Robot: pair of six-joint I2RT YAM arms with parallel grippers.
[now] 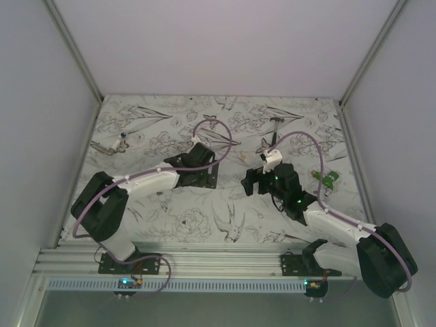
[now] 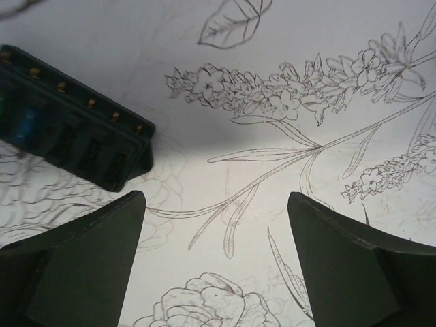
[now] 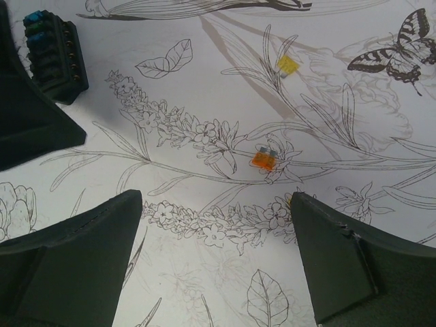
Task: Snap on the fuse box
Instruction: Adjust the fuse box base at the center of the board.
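The fuse box (image 2: 68, 136) is a small black box lying flat on the flower-print table, with brass dots along one edge and blue bits on its face. It lies up and left of my left gripper (image 2: 214, 201), which is open and empty, just off its left finger (image 2: 82, 259). In the right wrist view the fuse box (image 3: 54, 58) sits at the far top left. My right gripper (image 3: 216, 197) is open and empty, well away from it. In the top view the left gripper (image 1: 204, 174) and right gripper (image 1: 253, 182) face each other mid-table.
An orange blade fuse (image 3: 262, 159) and a yellow one (image 3: 288, 65) lie loose ahead of the right gripper. A dark part of the left gripper (image 3: 27, 116) fills the left edge there. A green object (image 1: 329, 179), a tiny hammer (image 1: 276, 121) and a small metal tool (image 1: 112, 145) lie around.
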